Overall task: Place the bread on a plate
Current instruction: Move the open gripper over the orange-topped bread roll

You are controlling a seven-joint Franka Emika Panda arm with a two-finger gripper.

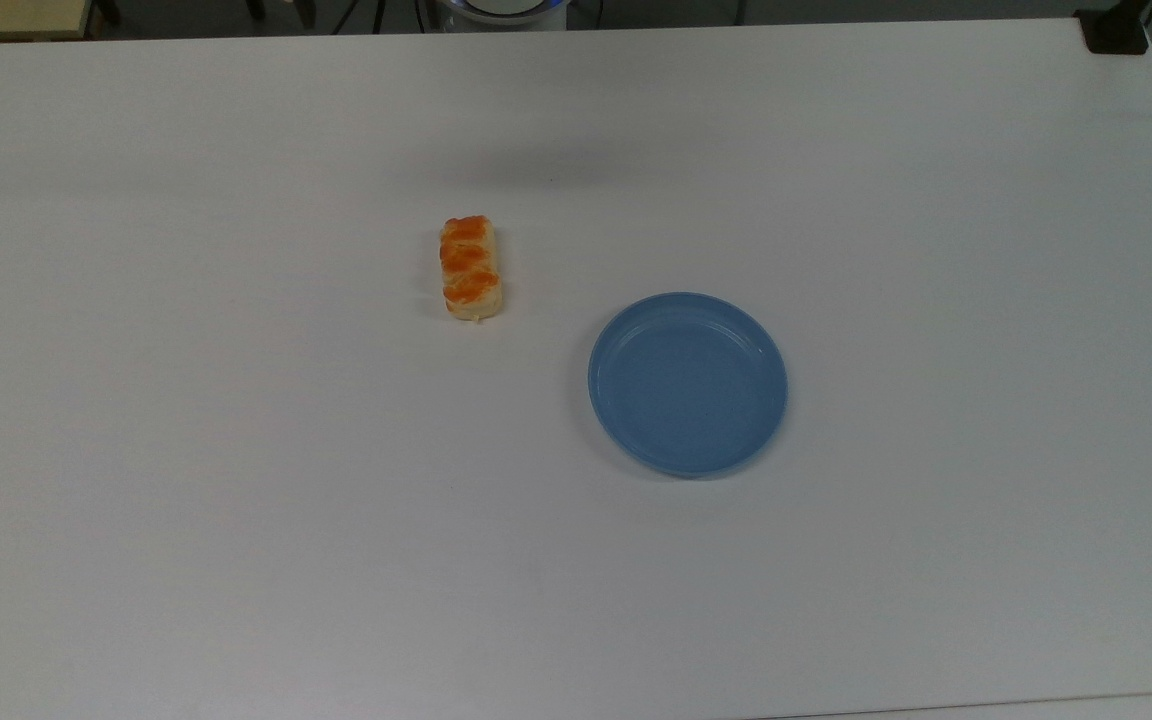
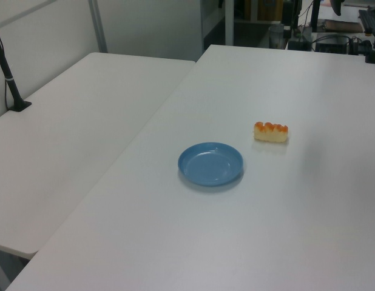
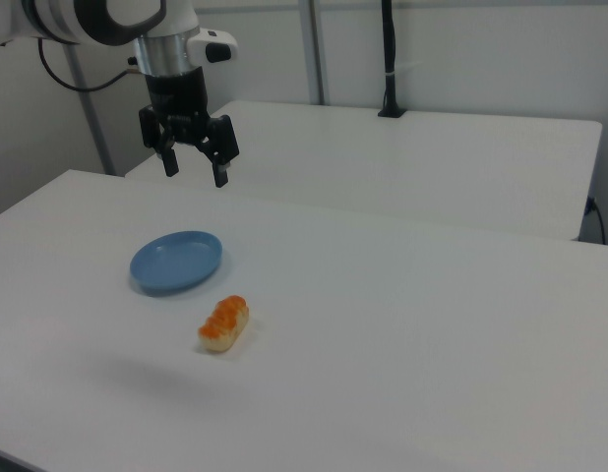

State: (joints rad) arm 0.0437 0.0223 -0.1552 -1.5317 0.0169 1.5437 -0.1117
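The bread (image 1: 472,268) was seen as a small oblong loaf, pale beige along its sides, with three glossy orange-brown bumps in a row on top. It was laid flat on the white table (image 1: 236,500), with its long axis running up and down in the top view. The plate (image 1: 687,384), round, shallow and light blue with a raised rim, was set to the top view's lower right of the loaf, near it but not touching, and nothing was held in it. In the right view the gripper (image 3: 194,165) was held high above the table, beyond the plate (image 3: 176,262) and well apart from the bread (image 3: 223,324); its two black fingers were spread and nothing was gripped between them.
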